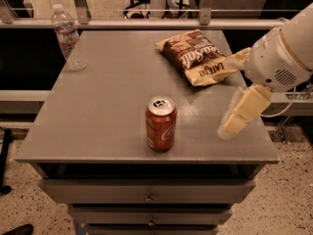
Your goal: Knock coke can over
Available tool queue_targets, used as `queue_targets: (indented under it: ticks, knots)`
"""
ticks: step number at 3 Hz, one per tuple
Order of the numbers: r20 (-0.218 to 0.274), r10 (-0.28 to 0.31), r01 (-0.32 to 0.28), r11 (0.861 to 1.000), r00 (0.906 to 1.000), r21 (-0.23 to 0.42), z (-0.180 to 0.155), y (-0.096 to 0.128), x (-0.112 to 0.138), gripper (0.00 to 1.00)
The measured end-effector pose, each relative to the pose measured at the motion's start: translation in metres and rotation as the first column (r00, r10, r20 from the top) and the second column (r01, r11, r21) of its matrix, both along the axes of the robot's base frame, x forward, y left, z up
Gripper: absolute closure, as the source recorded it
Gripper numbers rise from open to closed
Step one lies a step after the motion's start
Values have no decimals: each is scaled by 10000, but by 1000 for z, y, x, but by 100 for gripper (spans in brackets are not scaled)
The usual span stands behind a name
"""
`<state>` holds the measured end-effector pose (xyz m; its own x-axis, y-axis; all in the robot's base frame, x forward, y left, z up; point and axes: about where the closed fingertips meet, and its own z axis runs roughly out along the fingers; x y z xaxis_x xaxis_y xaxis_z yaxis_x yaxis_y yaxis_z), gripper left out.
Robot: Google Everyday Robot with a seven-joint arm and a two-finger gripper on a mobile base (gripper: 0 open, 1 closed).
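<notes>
As my feed stands, I log the following.

1. Coke can [161, 123]: upright near the front edge of the grey table [98, 106], roughly midway across, silver top up, touching nothing.
2. Gripper [226, 94]: over the table's right side, to the right of the can and clear of it. The claw is released. One cream finger [236, 58] reaches across the near corner of the chip bag; the other [242, 112] angles down toward the tabletop by the right edge. I cannot tell whether it touches.
3. Chip bag [193, 55]: lying flat, back right.
4. Water bottle [67, 38]: upright, back left corner.
5. Drawers [146, 195]: beneath the tabletop, closed.
</notes>
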<state>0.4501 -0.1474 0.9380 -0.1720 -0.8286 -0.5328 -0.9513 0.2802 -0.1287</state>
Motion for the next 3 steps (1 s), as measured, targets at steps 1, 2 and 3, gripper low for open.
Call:
queue_targets:
  ticks: [1, 2, 3]
  knots:
    - [328, 397, -432, 9926, 9987, 1139, -17, 30, 9, 0]
    - [772, 594, -741, 9759, 9952, 2052, -39, 55, 25, 0]
    - [1031, 644, -891, 9624, 9926, 2566, -52, 73, 37, 0]
